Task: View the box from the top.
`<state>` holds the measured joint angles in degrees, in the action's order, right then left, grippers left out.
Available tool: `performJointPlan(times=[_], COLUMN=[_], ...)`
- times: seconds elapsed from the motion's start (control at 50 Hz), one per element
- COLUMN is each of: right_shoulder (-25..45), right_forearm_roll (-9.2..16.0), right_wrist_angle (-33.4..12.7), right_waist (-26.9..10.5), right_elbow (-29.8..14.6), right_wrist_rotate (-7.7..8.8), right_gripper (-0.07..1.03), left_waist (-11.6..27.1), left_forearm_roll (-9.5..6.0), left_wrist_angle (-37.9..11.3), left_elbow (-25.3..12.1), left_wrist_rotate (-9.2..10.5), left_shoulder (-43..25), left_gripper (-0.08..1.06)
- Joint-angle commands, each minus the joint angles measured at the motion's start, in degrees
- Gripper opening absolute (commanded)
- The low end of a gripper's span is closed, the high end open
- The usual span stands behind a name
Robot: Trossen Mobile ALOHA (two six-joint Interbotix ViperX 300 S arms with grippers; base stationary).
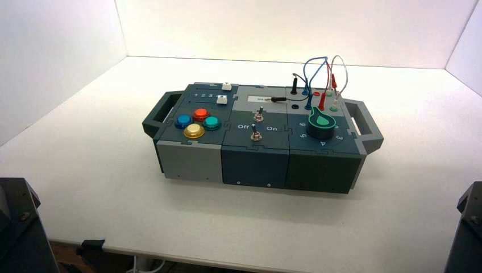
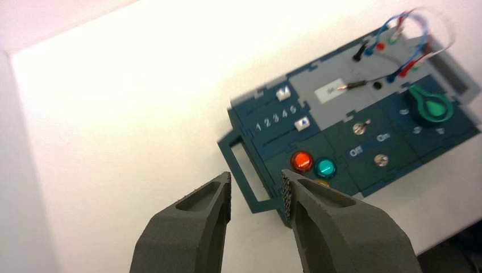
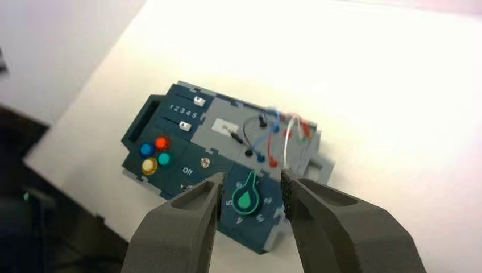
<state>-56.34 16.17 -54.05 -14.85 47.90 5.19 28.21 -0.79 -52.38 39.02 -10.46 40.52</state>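
The long dark teal-grey box (image 1: 256, 165) stands on the white table, its handles at both ends. On top are four coloured push buttons (image 1: 196, 122) at its left, two toggle switches (image 1: 257, 125) in the middle, and a green-topped dial (image 1: 321, 125) with coloured plug wires (image 1: 321, 74) at its right. My left gripper (image 2: 256, 179) is open and empty, held high in front of the box; the box (image 2: 339, 114) lies far below. My right gripper (image 3: 251, 182) is open and empty, high in front of the box (image 3: 202, 139), with the dial (image 3: 245, 196) showing between its fingers.
Two white slider knobs (image 1: 224, 94) sit at the box's back left beside the numbers 1 to 5. White walls (image 1: 62, 34) close in the table at the left, back and right. Dark arm parts show at the front corners, left (image 1: 17, 227) and right (image 1: 466, 227).
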Motion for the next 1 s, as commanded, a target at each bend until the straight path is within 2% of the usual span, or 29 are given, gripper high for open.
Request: performJointPlan(times=[0.02,0.04,0.06,0.16,0.24,0.28,0.38,0.42,0.52,0.76,1.0], right_shoulder=[11.07,12.04,15.12,22.76,28.56,31.73,36.91,38.94,41.31,42.45,40.61], right_forearm_roll=[-1.58,-1.67,-1.76,-3.43,-5.27,-6.86,-8.88,-9.49,-11.16,-16.70,-20.39], right_wrist_angle=[-10.81,-11.78,-14.33,-18.11,-19.07,-19.16,-19.07,-19.07,-19.69,-22.41,-22.68], right_waist=[-0.26,-0.35,-2.11,-7.29,-10.11,-10.11,-10.63,-10.63,-10.72,-10.90,-13.27], right_elbow=[-14.06,-14.94,-17.67,-23.03,-25.84,-26.72,-27.69,-28.13,-28.65,-28.92,-26.02], right_wrist_rotate=[4.92,5.19,5.71,5.62,5.62,5.54,5.36,5.36,5.36,4.04,2.90], right_gripper=[0.53,0.53,0.53,0.53,0.53,0.53,0.53,0.53,0.53,0.53,0.53], left_waist=[0.09,0.09,0.09,0.09,0.09,0.09,0.00,-0.18,-0.26,-2.99,-3.08], left_forearm_roll=[-0.35,-0.35,-0.44,-0.97,-2.29,-3.08,-4.83,-5.10,-5.27,-5.54,-5.63], left_wrist_angle=[-12.04,-13.18,-15.64,-23.99,-27.25,-27.86,-27.86,-27.86,-27.69,-27.69,-26.89], left_elbow=[-15.29,-16.35,-18.37,-25.14,-27.51,-27.95,-27.77,-27.69,-27.86,-27.51,-26.02], left_wrist_rotate=[-3.08,-3.34,-3.96,-6.68,-8.09,-8.35,-9.40,-9.76,-10.46,-10.02,-10.11], left_shoulder=[-8.44,-9.32,-11.16,-19.60,-25.58,-27.86,-33.22,-34.54,-36.65,-35.95,-36.04], left_gripper=[0.48,0.48,0.48,0.48,0.48,0.48,0.48,0.48,0.48,0.48,0.48])
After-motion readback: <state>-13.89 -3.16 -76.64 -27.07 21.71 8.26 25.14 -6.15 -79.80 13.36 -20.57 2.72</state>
